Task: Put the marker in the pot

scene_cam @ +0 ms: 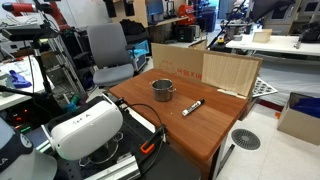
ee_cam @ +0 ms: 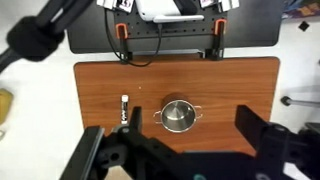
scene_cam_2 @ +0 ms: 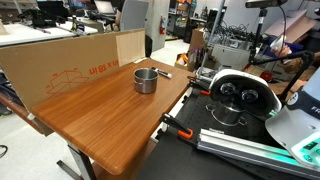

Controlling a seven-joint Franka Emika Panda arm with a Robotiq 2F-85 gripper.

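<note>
Below the gripper [ee_cam: 172, 142], far down in the wrist view: one brown wooden table [ee_cam: 230, 85]. My tool hangs high over it and touches nothing.

Entry 1, gripper. Two dark fingers [ee_cam: 92, 150], blurred at the picture's bottom edge, spread wide apart. Nothing sits between them.

Entry 2, pot [ee_cam: 178, 116]. Small, round, shiny steel, upright, with two little side handles. It shows in the gap between my fingers, well beneath them. I can make out nothing inside it. In both exterior views the pot [scene_cam: 163, 90] [scene_cam_2: 146, 80] stands on bare wood.

Entry 3, marker [ee_cam: 124, 108]. Short, slim, white with dark parts, lying flat on the table. It is outside the pot, near it but apart, and off to the side of the finger pointed at above. An exterior view shows the marker [scene_cam: 192, 107] on the wood.

Entry 4, clamps [ee_cam: 120, 35]. Two, orange-handled, on the table edge farthest from my fingers in the wrist view.

Entry 5, cardboard box [scene_cam: 178, 60]. Standing behind the pot.

Entry 6, white housing [scene_cam: 85, 128]. Large, rounded, at the table's near edge.
</note>
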